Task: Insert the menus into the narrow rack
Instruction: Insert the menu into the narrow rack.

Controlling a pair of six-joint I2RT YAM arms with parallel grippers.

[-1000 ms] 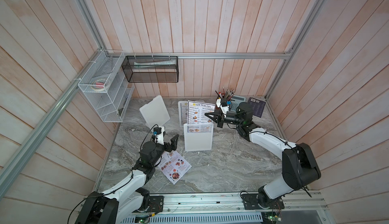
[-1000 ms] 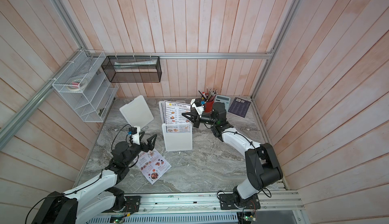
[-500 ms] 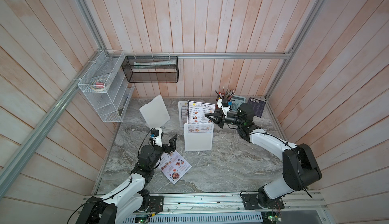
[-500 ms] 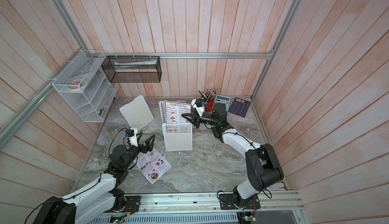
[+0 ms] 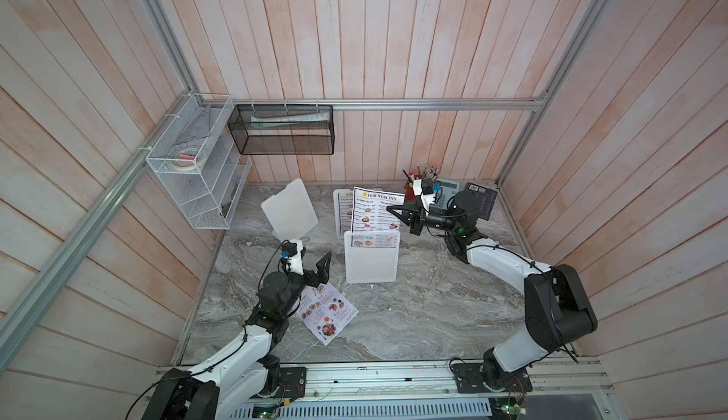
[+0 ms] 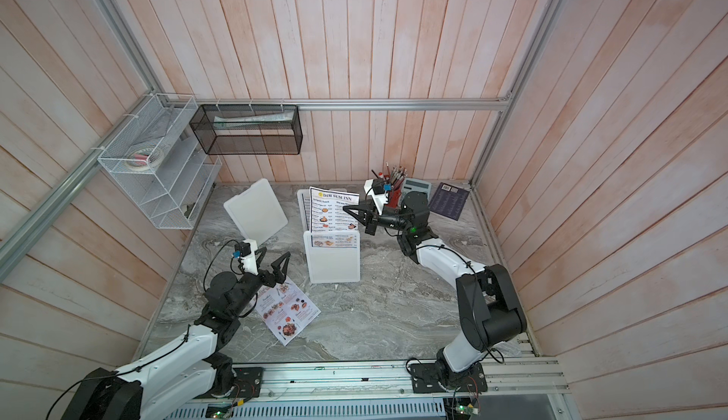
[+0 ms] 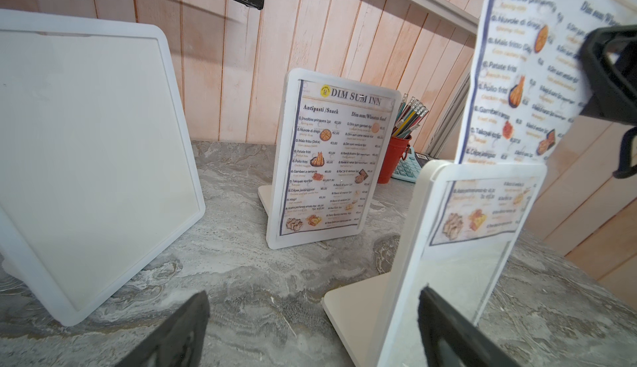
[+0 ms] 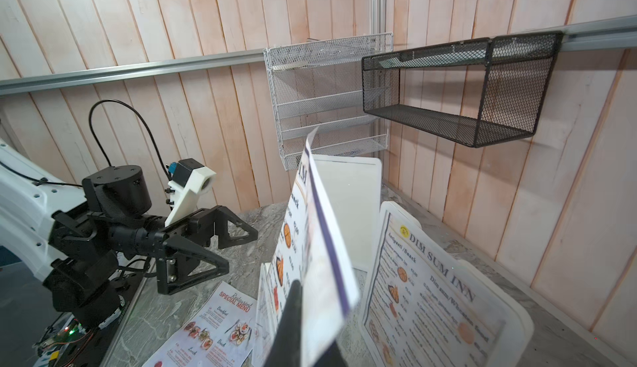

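A white narrow rack [image 5: 371,258] [image 7: 458,262] stands mid-table. A "DIM SUM INN" menu [image 5: 376,209] [image 8: 320,244] stands upright in its slot, with only its lowest part inside. My right gripper [image 5: 394,211] [image 8: 306,300] is shut on that menu's right edge. A second "DIM SUM INN" menu [image 5: 342,211] [image 7: 331,162] sits fully inside another white rack behind. The colourful "Special Menu" [image 5: 329,313] [image 8: 220,324] lies flat at the front left. My left gripper [image 5: 311,264] [image 7: 310,334] hovers open and empty above the Special Menu's far corner, left of the front rack.
An empty white rack [image 5: 289,211] leans at the back left. A red pencil cup [image 5: 417,185], a calculator [image 5: 447,197] and a dark purple booklet [image 5: 480,201] stand at the back right. A white wire shelf [image 5: 193,177] and a black mesh basket [image 5: 283,130] hang on the walls.
The left arm has shifted only slightly. The right gripper stays on the menu's edge, and the menu stands at the same height in the rack.
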